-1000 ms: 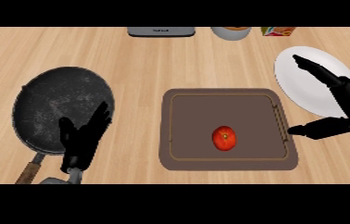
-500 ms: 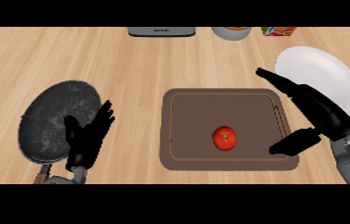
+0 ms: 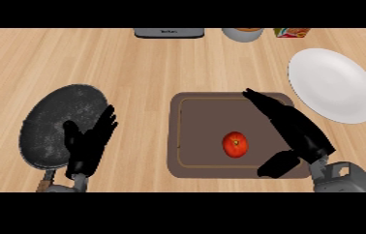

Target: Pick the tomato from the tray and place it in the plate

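Reaching step here — my right hand (image 3: pixel 297 131) hovers over the brown tray (image 3: pixel 196 165), fingers spread open, nothing gripped. Tomato (image 3: pixel 236 144) sits on the tray just beside my thumb. Next I'd close around it, then lift toward the white plate (image 3: pixel 332 88).

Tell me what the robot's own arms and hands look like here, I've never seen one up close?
Both hands are plain matte black, each with long slim fingers and a thumb. The right hand joins a grey forearm through a chunky rounded grey wrist at the lower right edge. The left hand ends in a similar grey wrist piece at the lower left. No cables, markings or sleeves show.
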Available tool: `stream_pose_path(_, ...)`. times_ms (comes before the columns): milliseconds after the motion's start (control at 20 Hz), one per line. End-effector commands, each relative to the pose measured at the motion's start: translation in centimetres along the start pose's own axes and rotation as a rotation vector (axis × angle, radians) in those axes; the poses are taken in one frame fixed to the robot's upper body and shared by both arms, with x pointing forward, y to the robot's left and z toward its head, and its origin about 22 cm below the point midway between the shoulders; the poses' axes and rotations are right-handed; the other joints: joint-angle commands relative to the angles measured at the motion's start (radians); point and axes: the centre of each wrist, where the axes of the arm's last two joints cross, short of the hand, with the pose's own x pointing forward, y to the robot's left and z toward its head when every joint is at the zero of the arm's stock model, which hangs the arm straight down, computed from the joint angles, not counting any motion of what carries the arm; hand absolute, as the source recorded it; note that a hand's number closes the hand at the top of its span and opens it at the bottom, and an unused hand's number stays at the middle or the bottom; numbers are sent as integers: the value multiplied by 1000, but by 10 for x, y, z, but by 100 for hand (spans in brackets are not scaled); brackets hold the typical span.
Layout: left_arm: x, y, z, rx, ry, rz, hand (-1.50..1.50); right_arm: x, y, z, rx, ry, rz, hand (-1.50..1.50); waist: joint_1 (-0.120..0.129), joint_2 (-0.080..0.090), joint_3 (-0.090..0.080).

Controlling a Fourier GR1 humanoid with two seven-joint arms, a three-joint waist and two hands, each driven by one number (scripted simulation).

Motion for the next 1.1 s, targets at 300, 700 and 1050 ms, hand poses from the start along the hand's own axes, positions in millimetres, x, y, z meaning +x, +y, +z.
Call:
stream_pose_path(300, 1, 9, -7, 8, 7, -9, 0, 19, 34, -8, 81, 9, -3, -150, -1, 0, 0)
stream_pose_path(700, 3, -5, 9, 3, 3, -14, 0, 15, 60, -4, 51, 85, 108, -150, 0, -1, 0)
stream_pose_path(1050, 0, -13, 3, 18, -8, 0, 0, 3, 48, -24, 63, 116, 121, -150, 0, 0, 0)
